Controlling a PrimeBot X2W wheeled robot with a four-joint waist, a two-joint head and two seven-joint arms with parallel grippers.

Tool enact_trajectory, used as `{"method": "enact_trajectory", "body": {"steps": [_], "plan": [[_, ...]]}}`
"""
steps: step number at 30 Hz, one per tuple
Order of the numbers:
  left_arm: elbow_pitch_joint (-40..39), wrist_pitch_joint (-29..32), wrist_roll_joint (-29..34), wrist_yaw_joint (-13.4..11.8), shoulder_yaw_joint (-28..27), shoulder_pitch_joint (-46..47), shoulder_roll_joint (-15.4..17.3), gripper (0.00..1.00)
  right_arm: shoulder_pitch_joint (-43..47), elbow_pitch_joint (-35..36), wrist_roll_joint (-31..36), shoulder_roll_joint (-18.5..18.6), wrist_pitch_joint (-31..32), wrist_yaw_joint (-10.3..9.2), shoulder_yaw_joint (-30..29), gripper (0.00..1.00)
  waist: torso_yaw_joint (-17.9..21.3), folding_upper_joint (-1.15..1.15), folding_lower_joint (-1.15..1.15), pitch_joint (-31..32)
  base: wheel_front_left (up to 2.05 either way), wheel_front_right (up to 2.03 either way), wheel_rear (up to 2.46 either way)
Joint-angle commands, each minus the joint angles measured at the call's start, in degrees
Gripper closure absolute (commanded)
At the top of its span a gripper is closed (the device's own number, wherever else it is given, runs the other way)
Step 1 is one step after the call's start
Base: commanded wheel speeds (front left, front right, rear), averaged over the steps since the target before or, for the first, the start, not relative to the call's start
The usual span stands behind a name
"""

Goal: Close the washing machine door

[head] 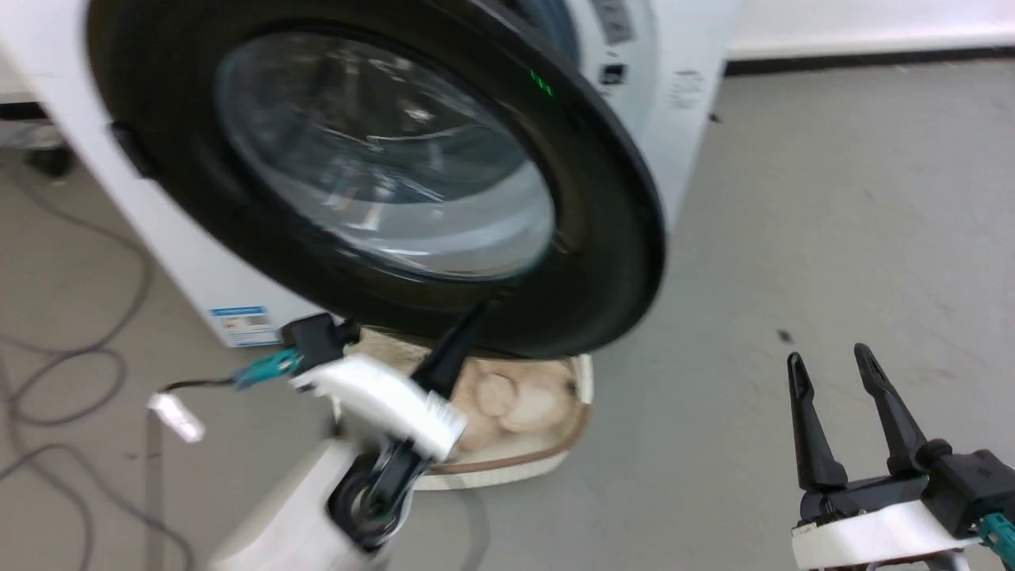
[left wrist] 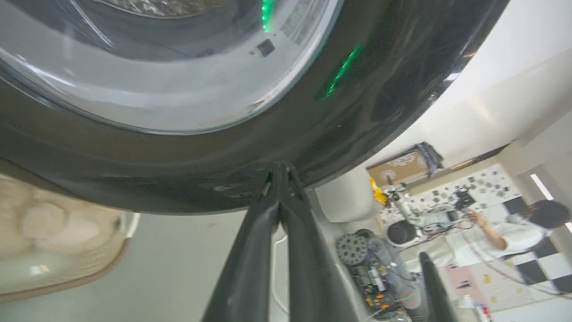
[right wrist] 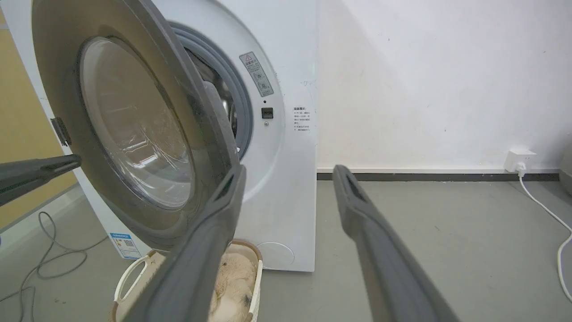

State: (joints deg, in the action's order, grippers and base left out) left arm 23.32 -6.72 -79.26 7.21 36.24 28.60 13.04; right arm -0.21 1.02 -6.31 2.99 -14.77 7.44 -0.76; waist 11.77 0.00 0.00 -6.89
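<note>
The washing machine door, black-rimmed with a bulging glass window, stands partly open in front of the white washing machine. My left gripper is shut, with its tip pressed against the door's lower outer rim; the left wrist view shows the joined fingers meeting the glossy black face. My right gripper hangs open at the lower right, apart from the door. In the right wrist view its fingers frame the machine's front, and the grey gasket shows behind the door.
A white laundry basket with a beige plush toy sits on the floor under the door. Grey cables lie at the left. A wall socket and white cord are at the right. A person stands behind, among equipment.
</note>
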Motion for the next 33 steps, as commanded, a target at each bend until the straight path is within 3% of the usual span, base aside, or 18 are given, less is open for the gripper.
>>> {"method": "enact_trajectory", "body": {"steps": [1, 4, 8, 12, 17, 18, 19, 20, 23, 33], "plan": [[-0.6, -2.9, 5.5, -0.1, 1.4, -0.8, 2.9, 1.0, 0.8, 0.4, 0.5, -0.1, -0.2, 0.05, 0.0, 0.0, -3.4, 0.0, 0.0, 2.0, 0.0, 0.0, 0.0], [-2.3, -7.2, 17.6, -3.2, 4.0, -2.2, 7.6, 1.0, 1.2, 0.4, 0.7, -0.1, -0.2, 0.05, 0.0, 0.0, -6.1, 0.0, 0.0, 3.1, 0.0, 0.0, 0.0], [-7.7, -8.2, 31.6, -9.3, 0.3, -5.1, 11.3, 1.0, 1.5, 0.7, 1.0, -0.1, -0.2, 0.05, 0.4, 0.0, -9.4, 0.0, 0.0, 4.3, 0.0, 0.0, 0.0], [-15.5, -8.3, 42.9, -14.0, -7.4, -11.9, 11.3, 1.0, 2.0, 1.2, 1.1, -0.1, -0.2, 0.05, 0.4, 0.0, -11.9, 0.0, 0.0, 5.1, 0.0, 0.0, 0.0], [-22.1, -8.3, 50.5, -15.5, -15.0, -20.5, 8.6, 1.0, 2.5, 0.8, 1.4, -0.1, -0.2, 0.05, 0.6, 0.0, -14.0, 0.0, 0.0, 5.7, 0.0, 0.0, 0.0], [-22.6, -8.3, 51.3, -15.5, -16.1, -22.0, 7.8, 0.96, 2.5, 0.7, 1.3, 0.0, -0.2, 0.05, 0.7, 0.0, -14.3, 0.0, 0.0, 5.8, 0.0, 0.0, 0.0], [-22.9, -8.3, 52.1, -15.4, -17.0, -23.4, 7.1, 0.38, 2.6, 0.6, 1.3, 0.0, -0.2, 0.05, 0.7, 0.0, -14.5, 0.0, 0.0, 5.9, 0.0, 0.0, 0.0], [-23.2, -8.3, 52.8, -15.3, -17.9, -24.6, 6.4, 0.0, 2.6, 0.6, 1.2, 0.0, -0.2, 0.05, 0.7, 0.0, -14.7, 0.0, 0.0, 6.0, 0.0, 0.0, 0.0], [-24.0, -8.3, 54.9, -14.7, -20.2, -27.5, 3.6, 0.0, 3.0, 0.3, 1.1, 0.0, -0.2, 0.05, 0.8, 0.0, -15.2, 0.0, 0.0, 6.3, 0.0, 0.0, 0.0], [-24.1, -8.3, 64.7, -12.0, -21.9, -31.6, -0.8, 0.0, 3.4, -3.1, -0.4, 0.1, -0.2, 0.05, 1.7, 0.0, -16.3, 0.0, 0.0, 5.6, 0.0, 0.0, 0.0]]}}
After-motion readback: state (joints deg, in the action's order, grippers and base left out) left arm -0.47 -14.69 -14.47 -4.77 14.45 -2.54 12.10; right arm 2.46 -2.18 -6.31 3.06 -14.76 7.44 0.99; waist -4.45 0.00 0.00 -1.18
